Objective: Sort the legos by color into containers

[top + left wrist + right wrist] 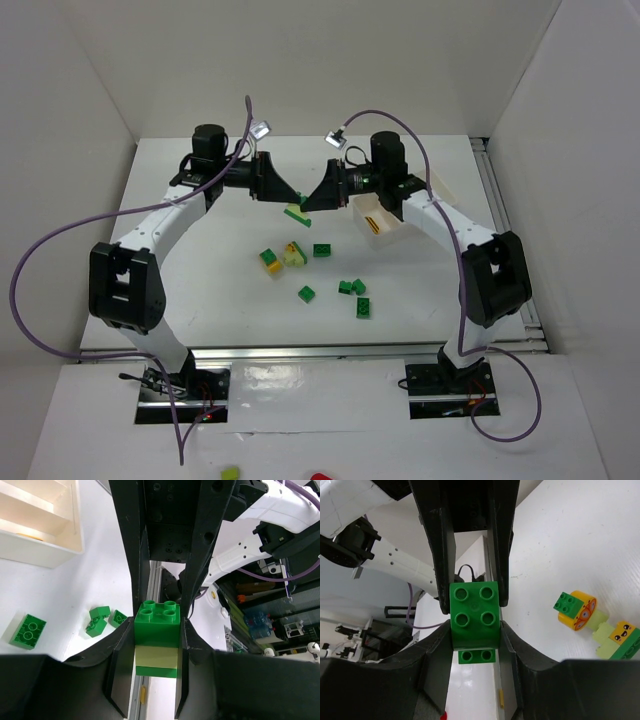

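Your left gripper (157, 647) is narrowed onto a stack (157, 630) of three: a green brick, a pale yellow-green one, then green again. It holds this above mid-table (420, 300). Loose bricks (320, 250) lie scattered nearer the bases. Your right gripper (474, 627), tip to tip with the left, clamps a green four-stud brick (474, 612). The white tray (393, 233) sits just right of it.

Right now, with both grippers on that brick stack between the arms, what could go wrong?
1. The left gripper and right gripper both seem clamped on one stack. Pulling it apart could fling a piece off.
2. The stack has a pale yellow-green layer between green ones. Dropped whole into the tray, it would be mis-sorted.
3. The grippers nearly meet, so a slip might knock them together.
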You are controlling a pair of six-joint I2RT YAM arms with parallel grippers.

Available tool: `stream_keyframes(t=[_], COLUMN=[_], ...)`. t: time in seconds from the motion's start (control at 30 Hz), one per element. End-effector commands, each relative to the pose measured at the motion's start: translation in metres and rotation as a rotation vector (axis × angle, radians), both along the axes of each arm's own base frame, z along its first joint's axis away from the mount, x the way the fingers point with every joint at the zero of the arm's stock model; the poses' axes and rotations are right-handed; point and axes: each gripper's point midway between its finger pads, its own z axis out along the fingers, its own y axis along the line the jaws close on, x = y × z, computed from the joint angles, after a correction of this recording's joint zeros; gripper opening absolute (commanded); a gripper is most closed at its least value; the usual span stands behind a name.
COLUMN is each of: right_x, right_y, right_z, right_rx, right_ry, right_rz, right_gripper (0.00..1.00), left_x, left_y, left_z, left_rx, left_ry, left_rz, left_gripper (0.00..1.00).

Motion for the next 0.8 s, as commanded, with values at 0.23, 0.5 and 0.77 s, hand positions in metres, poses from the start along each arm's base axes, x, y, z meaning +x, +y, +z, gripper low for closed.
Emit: stream_keyframes(t=[0.23,0.5,0.77], right_x=[0.001,0.007,0.005], right_y=[-0.008,-0.020,-0.019], right_z=[0.023,0.020,0.024], right_rx=[0.035,0.022,0.031], right_ry=[-0.064,-0.048,-0.054], right_rz=[-0.042,-0.089,-0.060], right_gripper=[0.11,0.10,0.10], left_x=[-0.014,-0.018,-0.016], left_y=[0.005,0.010,0.006], left_z=[0.027,0.013,0.001], left_rx=[-0.009,-0.003,0.001], left_ry=[-0.113,-0.084,-0.048], left_rz=[-0.039,-0.032,-0.042], left_gripper=[0.30,0.95,0.91])
